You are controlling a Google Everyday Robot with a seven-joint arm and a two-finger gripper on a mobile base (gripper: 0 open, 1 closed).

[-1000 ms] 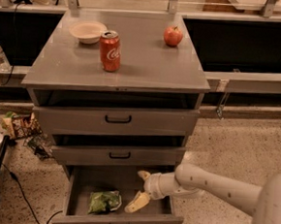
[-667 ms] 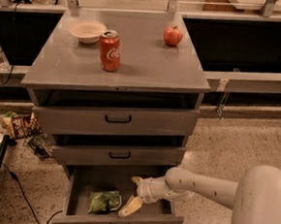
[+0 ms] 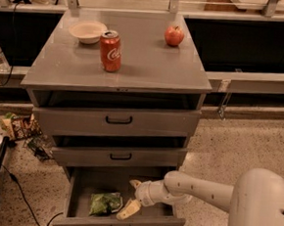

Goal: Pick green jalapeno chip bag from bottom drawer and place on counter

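I think I am working in a robot test room, not a home. A grey metal drawer cabinet stands on a hard speckled floor. A loose black cable lies there. Metal rails run behind. My gripper sits inside the bottom drawer, fingers apart.

Arm: white, it comes from the rounded body part at the lower right and stretches almost level to the left.
Wrist: thick, tilted slightly down.
Gripper: low in the middle of the view, pointing left.
Fingers: pale, spread apart, holding nothing.
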